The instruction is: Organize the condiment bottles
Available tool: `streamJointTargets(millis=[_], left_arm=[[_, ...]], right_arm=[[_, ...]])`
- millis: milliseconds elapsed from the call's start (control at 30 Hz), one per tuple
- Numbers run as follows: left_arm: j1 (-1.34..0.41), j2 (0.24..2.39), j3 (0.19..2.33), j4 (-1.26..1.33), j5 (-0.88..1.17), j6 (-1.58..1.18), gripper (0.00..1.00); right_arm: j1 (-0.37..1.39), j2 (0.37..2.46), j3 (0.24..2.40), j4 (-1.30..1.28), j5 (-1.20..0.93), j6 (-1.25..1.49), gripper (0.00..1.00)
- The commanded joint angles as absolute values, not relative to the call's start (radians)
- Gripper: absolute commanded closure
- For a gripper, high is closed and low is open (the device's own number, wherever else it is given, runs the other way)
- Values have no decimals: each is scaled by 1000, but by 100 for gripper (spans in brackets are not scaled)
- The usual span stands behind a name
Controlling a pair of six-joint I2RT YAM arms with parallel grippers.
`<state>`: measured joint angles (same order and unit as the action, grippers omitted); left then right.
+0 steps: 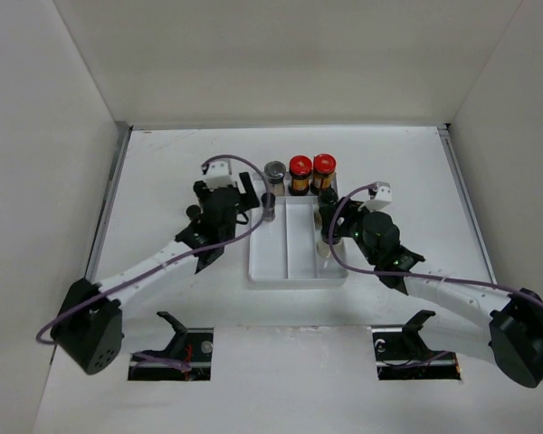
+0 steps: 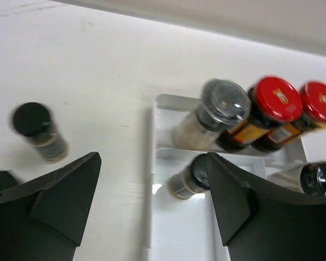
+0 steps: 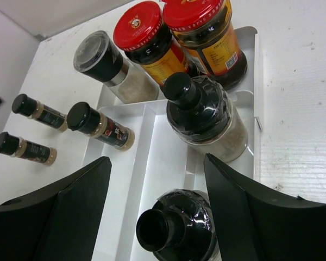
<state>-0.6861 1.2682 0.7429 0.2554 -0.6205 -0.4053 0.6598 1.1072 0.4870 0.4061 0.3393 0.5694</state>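
White worktop [image 1: 163, 163], white walls [image 1: 36, 108] all round. Left gripper [image 2: 153, 159]: jaws spread, empty, above the tray [image 1: 300, 244] at its left rim, two slim jars [image 2: 38, 130] loose at frame left. Right gripper [image 3: 157, 162]: jaws spread over two film-wrapped jars [image 3: 204, 117] in the tray. Tight quarters, a descent could topple one!

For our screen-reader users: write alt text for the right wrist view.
A white divided tray holds two red-lidded amber jars and a grey-lidded jar at its far end, two black-wrapped bottles in its right compartment and one slim black-capped jar at left. Two slim black-capped jars stand on the table beyond its left edge; the right gripper is open and empty.
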Motion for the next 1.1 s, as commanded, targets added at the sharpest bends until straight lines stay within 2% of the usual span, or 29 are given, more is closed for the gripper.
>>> streamJointTargets(millis=[0, 100, 233, 733, 1067], left_arm=[[-615, 1134, 692, 103, -670, -460, 22], [-518, 1043, 640, -14, -660, -523, 22], [-444, 1017, 611, -48, -670, -545, 25], [-390, 1236, 620, 100, -719, -566, 34], [-347, 1272, 606, 159, -700, -565, 48]], right_arm=[[648, 1062, 468, 476, 357, 583, 25], [645, 1031, 451, 486, 383, 588, 25], [636, 1026, 448, 486, 382, 589, 24], [636, 1046, 456, 483, 376, 589, 24], [639, 1058, 462, 482, 373, 586, 24]])
